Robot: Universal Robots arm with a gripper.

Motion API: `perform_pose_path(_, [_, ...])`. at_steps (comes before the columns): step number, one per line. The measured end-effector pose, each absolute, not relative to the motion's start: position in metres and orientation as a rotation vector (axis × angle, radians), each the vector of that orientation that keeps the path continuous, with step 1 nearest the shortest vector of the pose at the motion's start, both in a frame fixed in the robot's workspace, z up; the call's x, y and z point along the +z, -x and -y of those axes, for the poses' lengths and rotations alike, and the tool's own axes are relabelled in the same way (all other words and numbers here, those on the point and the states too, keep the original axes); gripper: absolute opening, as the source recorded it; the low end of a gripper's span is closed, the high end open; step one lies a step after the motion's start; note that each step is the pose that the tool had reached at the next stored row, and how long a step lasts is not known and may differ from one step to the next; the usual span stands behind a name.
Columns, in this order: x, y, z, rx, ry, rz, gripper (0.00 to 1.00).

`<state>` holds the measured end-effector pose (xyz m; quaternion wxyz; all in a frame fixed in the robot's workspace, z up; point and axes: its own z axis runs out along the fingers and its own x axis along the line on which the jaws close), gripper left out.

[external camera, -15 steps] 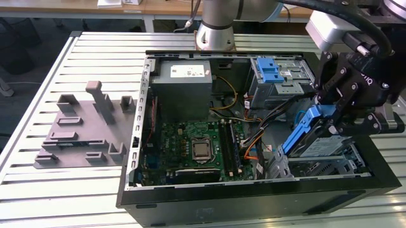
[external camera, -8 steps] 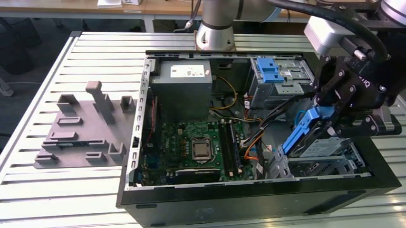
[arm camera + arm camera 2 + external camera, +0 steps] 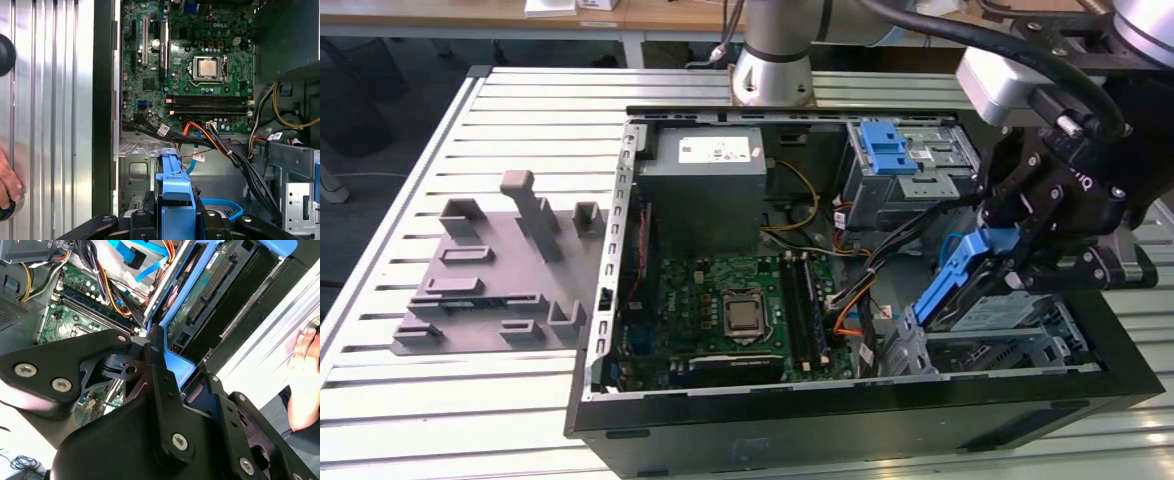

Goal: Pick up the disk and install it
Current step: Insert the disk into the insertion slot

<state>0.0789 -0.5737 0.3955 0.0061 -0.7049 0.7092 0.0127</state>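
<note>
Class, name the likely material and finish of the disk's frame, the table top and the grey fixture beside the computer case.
Disk frame: probably moulded plastic, uniformly blue, dull sheen. Table top: likely aluminium, pale silvery ribbed slats with soft reflections. Grey fixture: perhaps plastic, matt, single grey; uncertain.

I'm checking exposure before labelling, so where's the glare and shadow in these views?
Exterior view: table slats glare, computer case interior dimmer. Second wrist view: table washes out white beside the dark gripper holding the disk. First wrist view: motherboard evenly lit.
</note>
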Motion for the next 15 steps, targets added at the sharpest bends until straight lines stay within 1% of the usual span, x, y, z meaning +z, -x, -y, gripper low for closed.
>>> perform_pose_path(15, [0.3865,-0.0788,0.5738,0.04,2.206,-2.219,0.36])
